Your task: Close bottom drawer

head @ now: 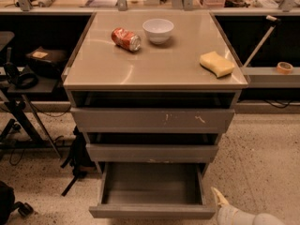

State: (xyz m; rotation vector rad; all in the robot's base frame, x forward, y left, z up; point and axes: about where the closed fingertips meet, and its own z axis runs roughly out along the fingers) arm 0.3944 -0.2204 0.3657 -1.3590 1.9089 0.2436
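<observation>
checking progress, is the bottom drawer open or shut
Open: the bottom drawer is pulled far out, its bare inside showing. The gripper is low beside its right front corner.

A can [125, 39], bowl [158, 30] and sponge [216, 63] sit left to right on the counter [154, 71]; the gripper [219, 198] hangs just right of the open bottom drawer [152, 212].

The place looks like a lab or workshop: a grey metal cabinet [154, 71] on a speckled floor [262, 149], cluttered benches [93, 3] across the top of the frame, and a tape roll [283, 67] at right. The gripper [218, 197] sits at lower right, beside the bottom drawer [152, 212].
</observation>
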